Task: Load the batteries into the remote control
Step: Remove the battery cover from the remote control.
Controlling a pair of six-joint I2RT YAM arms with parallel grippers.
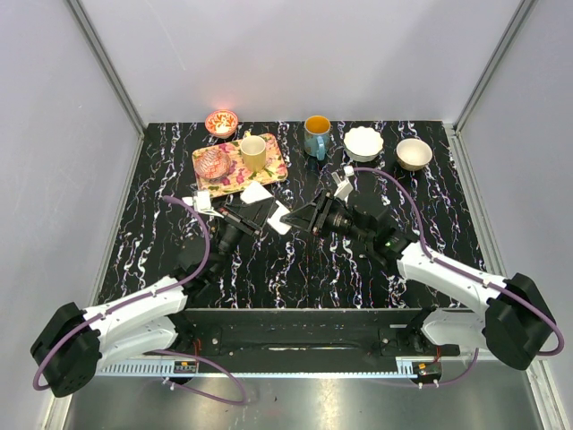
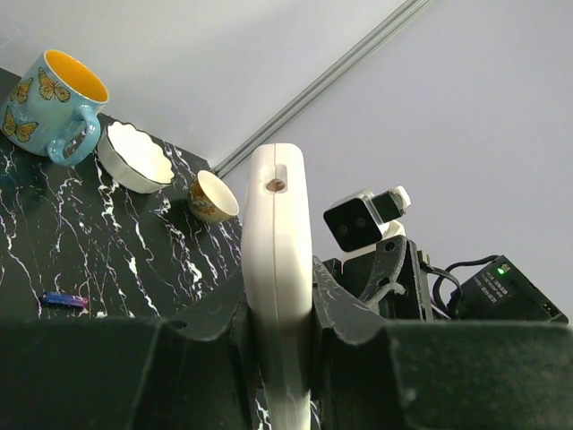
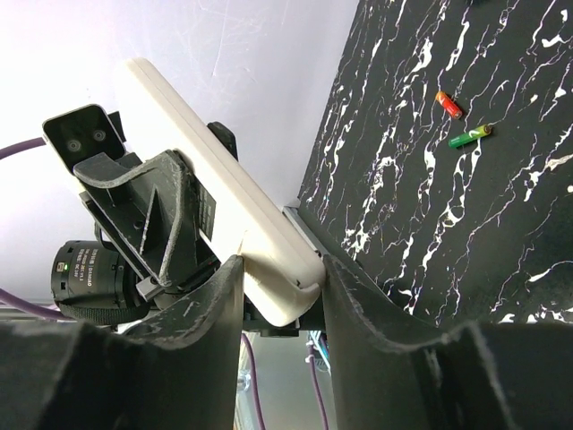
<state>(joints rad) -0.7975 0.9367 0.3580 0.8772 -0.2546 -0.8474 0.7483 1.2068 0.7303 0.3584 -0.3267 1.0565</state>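
The white remote control hangs above the table's middle, held between both grippers. My left gripper is shut on it; in the left wrist view the remote stands edge-on between the fingers. My right gripper is shut round the remote's other end. A red battery and a green battery lie on the marble top. A purplish battery lies on the table too. The remote's face and recess are hidden.
The remote's far end sticks out just behind the grippers. A flowered tray with a cup and a pink dish is at back left. A blue mug, a white bowl and a small bowl stand along the back.
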